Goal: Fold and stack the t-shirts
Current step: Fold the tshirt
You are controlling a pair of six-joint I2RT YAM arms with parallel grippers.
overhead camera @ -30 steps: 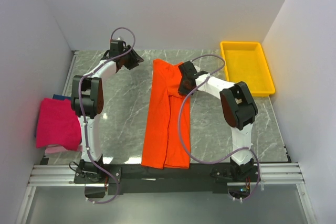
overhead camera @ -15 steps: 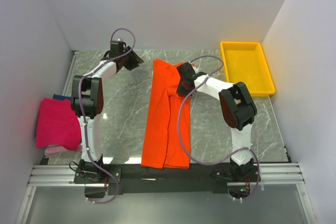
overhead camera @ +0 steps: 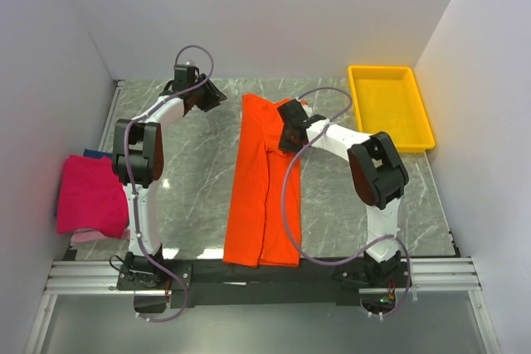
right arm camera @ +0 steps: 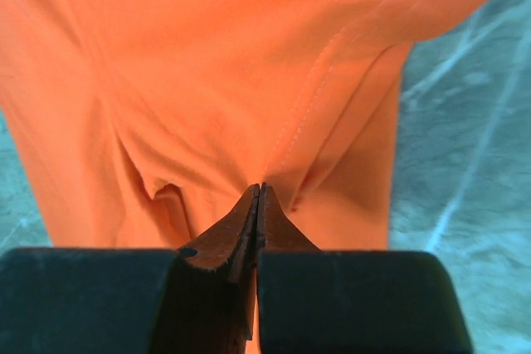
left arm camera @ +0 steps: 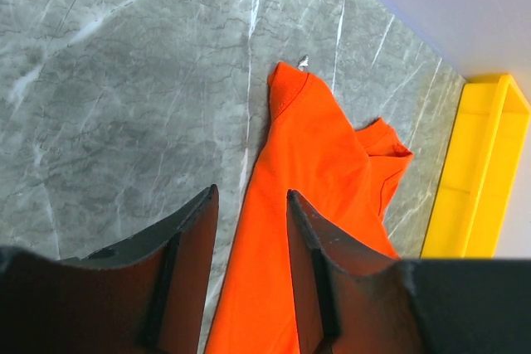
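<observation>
Cloth from the orange shirt (right arm camera: 207, 80) sits pinched in my right end effector (right arm camera: 260, 191), jaws shut; my left end effector (left arm camera: 250, 198) hangs half open, empty, above the counter (left arm camera: 108, 80).

All three views share the orange shirt (overhead camera: 259, 192). The top camera looks down from behind over the whole table (overhead camera: 199, 180), the left wrist camera sees the shirt from well off, and the right wrist camera from close above.

Centre stage, orange t-shirt (overhead camera: 257, 196) folded into a long strip, collar far; magenta t-shirt (overhead camera: 90, 195) folded flat, far left.
</observation>
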